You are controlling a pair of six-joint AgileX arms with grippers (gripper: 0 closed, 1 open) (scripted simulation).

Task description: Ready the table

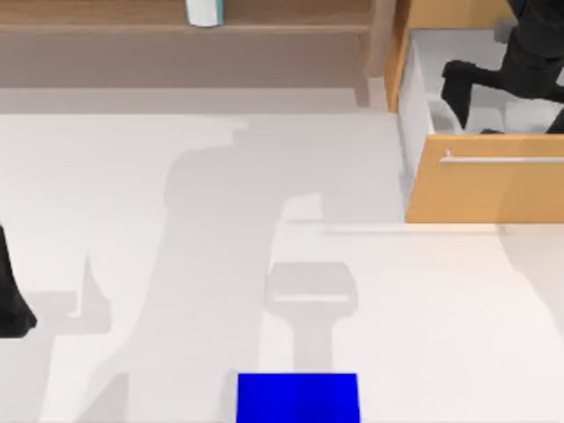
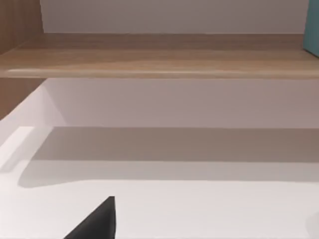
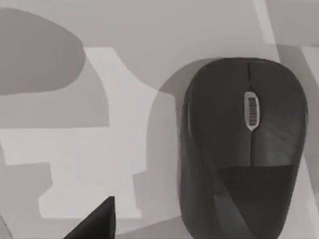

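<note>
Reaching into the open drawer [image 1: 480, 181], left hand [image 1: 458, 92] above the table [image 1: 176, 264]; grip unclear.

top overhead; wrists low, right near mouse [image 3: 244, 149]

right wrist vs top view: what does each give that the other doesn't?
Right wrist view adds: a dark mouse with its scroll wheel, lying on a white floor.

Top view adds: the white table, a blue rectangle at its near edge, the wooden shelf, the orange drawer front with bar handle, and the left arm parked at the table's left edge.

Shared: the right gripper, reaching into the open drawer, and probably the drawer's white inside.
</note>
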